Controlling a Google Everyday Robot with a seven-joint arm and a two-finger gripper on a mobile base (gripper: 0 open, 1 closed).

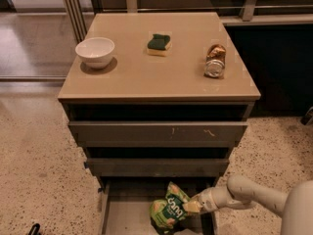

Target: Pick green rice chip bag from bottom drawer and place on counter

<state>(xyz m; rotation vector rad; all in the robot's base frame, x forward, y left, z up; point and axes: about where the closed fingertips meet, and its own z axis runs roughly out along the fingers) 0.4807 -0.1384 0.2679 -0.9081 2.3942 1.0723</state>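
The green rice chip bag (168, 210) is held up in the open bottom drawer (124, 218), leaning toward its right side, its white lettering on a dark green patch facing up. My gripper (190, 207) reaches in from the lower right on a white arm and is at the bag's right edge, holding it. The counter (156, 67) is the glossy tan top of the cabinet above.
On the counter stand a white bowl (95, 51) at the left, a green-and-yellow sponge (159, 44) in the middle and a jar lying on its side (215, 61) at the right. Two wider drawers (157, 131) jut out above the bottom one. Speckled floor surrounds the cabinet.
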